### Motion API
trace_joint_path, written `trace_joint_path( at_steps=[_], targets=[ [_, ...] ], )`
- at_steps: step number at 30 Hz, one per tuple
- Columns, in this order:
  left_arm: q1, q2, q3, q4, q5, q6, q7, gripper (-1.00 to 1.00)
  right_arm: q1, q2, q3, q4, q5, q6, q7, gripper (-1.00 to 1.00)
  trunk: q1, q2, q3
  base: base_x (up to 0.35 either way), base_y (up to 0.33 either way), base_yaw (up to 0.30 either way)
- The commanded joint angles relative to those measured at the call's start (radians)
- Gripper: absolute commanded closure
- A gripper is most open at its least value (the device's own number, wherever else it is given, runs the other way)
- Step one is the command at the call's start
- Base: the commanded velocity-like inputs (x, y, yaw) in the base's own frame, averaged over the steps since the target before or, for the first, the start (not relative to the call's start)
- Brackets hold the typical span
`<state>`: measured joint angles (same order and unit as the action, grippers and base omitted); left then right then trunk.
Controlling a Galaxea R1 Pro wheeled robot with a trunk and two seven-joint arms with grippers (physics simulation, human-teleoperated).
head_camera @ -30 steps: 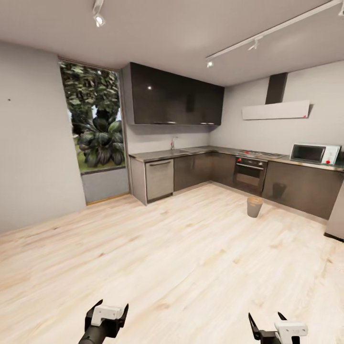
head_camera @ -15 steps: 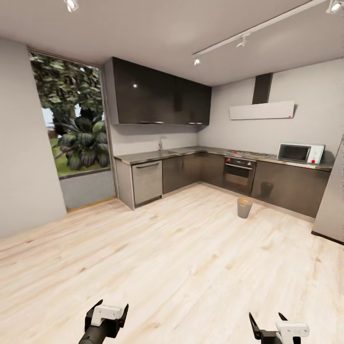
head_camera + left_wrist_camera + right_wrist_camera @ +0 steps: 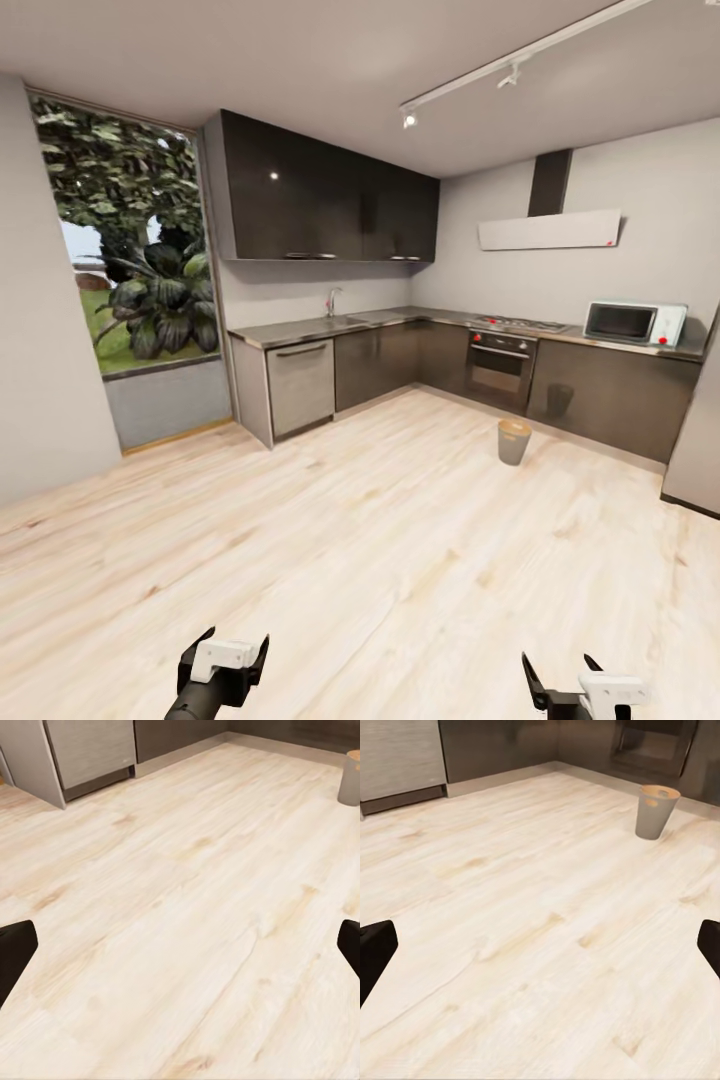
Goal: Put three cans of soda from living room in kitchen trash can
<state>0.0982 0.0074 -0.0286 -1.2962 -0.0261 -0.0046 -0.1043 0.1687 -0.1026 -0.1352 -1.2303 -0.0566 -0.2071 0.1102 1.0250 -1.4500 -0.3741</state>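
While we rolled across the kitchen floor (image 3: 380,540), the tash can (image 3: 514,441) stood upright ahead and to our right, near the oven (image 3: 500,368), so closer to our right claw (image 3: 556,688) than the left claw (image 3: 224,648); both gaped empty.

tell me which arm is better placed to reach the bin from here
Right, marginally. The bin stands on the floor right of centre in the head view, on the right end effector's side. Both end effectors are open and empty, and the bin is far off.
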Motion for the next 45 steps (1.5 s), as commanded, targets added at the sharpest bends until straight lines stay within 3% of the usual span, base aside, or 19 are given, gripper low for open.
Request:
trace_joint_path(
  at_steps=[1, 23, 45],
  targets=[
    [0.0, 0.0, 0.0, 0.0, 0.0, 0.0, 0.0, -1.0, 0.0, 0.0, 0.0, 0.0, 0.0, 0.0, 0.0, -1.0, 0.0, 0.0, 0.0, 0.323, 0.0, -0.001],
    [-0.001, -0.001, 0.0, 0.02, 0.005, 0.0, 0.0, -1.0, 0.001, 0.001, 0.001, -0.005, 0.0, 0.0, 0.003, -1.0, 0.0, 0.0, 0.0, 0.323, 0.0, -0.023],
    [-0.009, -0.002, 0.001, 0.049, 0.003, 0.002, 0.002, -1.0, 0.002, 0.006, 0.007, -0.012, 0.002, 0.0, 0.003, -1.0, 0.0, 0.0, 0.0, 0.323, 0.0, -0.205]
  ],
)
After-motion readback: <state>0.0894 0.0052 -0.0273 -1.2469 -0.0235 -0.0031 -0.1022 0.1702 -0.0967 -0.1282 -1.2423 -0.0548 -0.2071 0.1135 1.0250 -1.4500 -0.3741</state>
